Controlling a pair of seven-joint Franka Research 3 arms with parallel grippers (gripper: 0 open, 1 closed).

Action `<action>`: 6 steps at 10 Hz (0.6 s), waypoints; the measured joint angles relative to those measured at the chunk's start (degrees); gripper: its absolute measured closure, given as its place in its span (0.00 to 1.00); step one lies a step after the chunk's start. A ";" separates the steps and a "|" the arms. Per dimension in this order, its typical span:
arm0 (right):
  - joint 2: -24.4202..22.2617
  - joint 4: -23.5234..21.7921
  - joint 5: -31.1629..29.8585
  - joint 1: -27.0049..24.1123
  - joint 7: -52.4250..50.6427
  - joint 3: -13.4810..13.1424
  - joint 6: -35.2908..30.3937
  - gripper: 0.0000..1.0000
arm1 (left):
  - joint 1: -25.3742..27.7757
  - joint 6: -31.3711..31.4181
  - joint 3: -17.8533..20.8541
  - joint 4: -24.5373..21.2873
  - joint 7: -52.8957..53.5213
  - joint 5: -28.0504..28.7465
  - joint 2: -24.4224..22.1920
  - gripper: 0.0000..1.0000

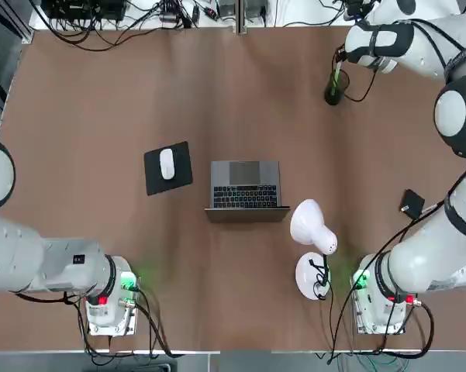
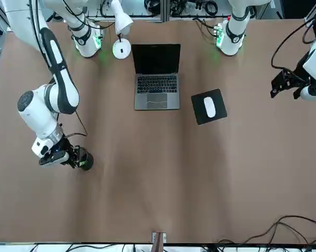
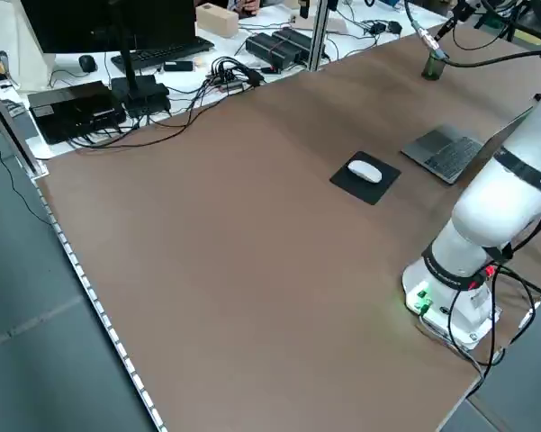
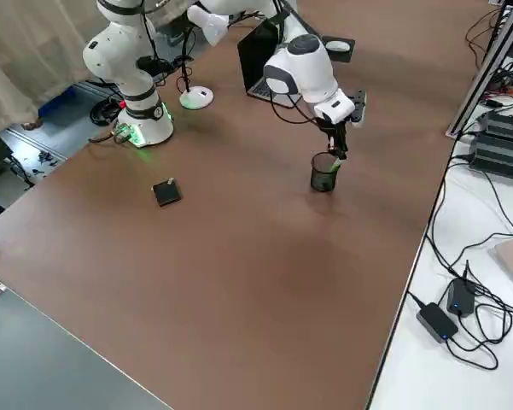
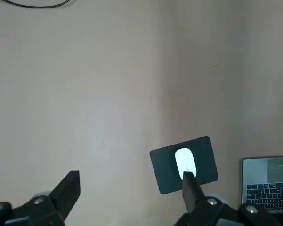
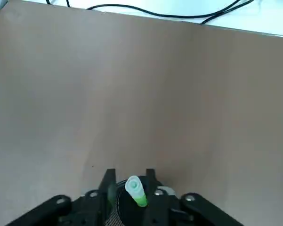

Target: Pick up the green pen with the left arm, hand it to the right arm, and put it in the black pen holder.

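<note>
Brown tabletop (image 1: 240, 310) carries the dark cylindrical mesh pen holder (image 4: 323, 173). Over it, the right arm's dark two-finger gripper (image 6: 131, 175) stands partly open around the lime-green stick pen (image 6: 136, 190), which leans inside the holder; whether fingers touch pen, I cannot tell. Off across the table, the left gripper (image 5: 132, 176) hangs wide open, holding nothing.

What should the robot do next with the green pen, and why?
I think the right gripper should open a bit wider, then lift gently away. The green pen already leans inside the black pen holder, and the gripper's fingers stand on both sides of it, so moving sideways might drag it or tip the holder.
</note>
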 joint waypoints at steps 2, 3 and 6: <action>0.18 0.00 0.00 0.00 -0.02 0.01 0.11 0.48 | 0.00 0.06 0.00 0.00 0.00 0.00 0.00 0.04; 0.19 0.01 0.00 0.00 -0.02 0.01 0.14 0.33 | 0.00 0.07 0.00 0.00 0.00 0.00 0.00 0.04; -0.57 1.43 0.04 -0.10 0.09 0.02 -2.97 0.00 | 0.04 0.23 0.10 0.01 0.00 0.00 0.00 0.04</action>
